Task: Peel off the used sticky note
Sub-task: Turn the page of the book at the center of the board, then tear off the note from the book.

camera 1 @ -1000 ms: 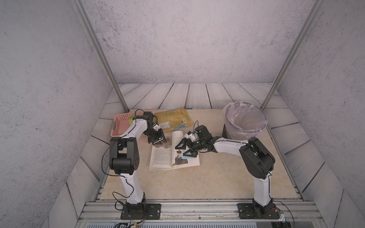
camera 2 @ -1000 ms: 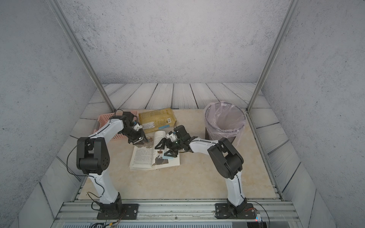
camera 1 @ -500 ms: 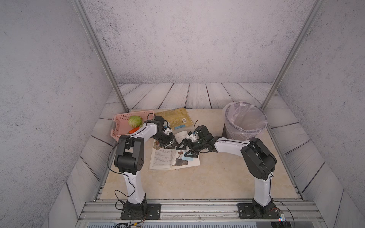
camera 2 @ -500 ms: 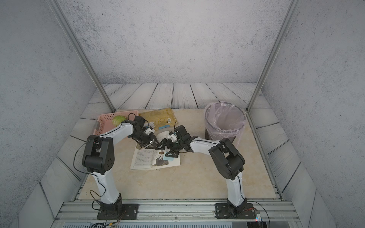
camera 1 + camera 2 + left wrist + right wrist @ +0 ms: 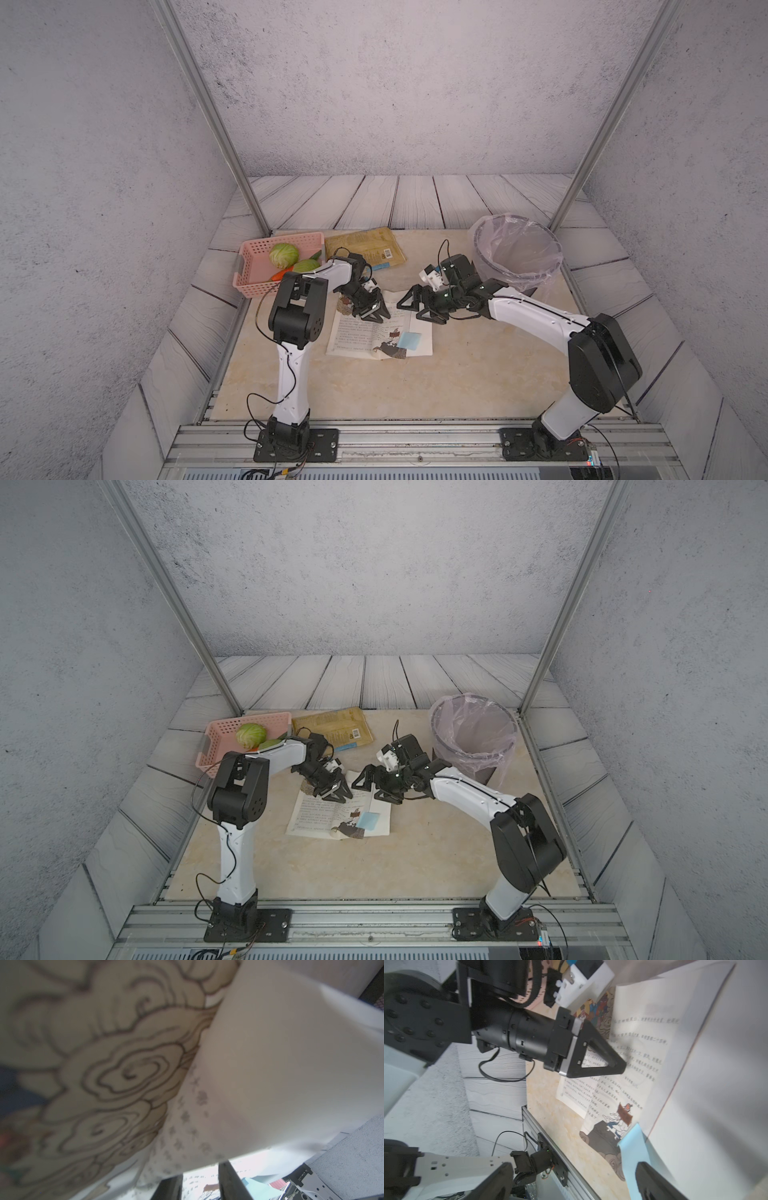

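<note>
Inspector: While your right tool stands with its jaws wide apart over the open illustrated paper book, the light blue square sticky note sits on the right-hand page, beside the picture near the front edge.

Operator: And the left tool?

Inspector: You have it low on the left-hand page. Its jaws are narrow, but I cannot tell whether they pinch paper.

Robot lab test cell, not a real home: grey textured backdrop panels, alu frame posts, alu rail w/ two arm bases bolted on, beige counter. Props: pink basket w/ veg, lined bin.
</note>
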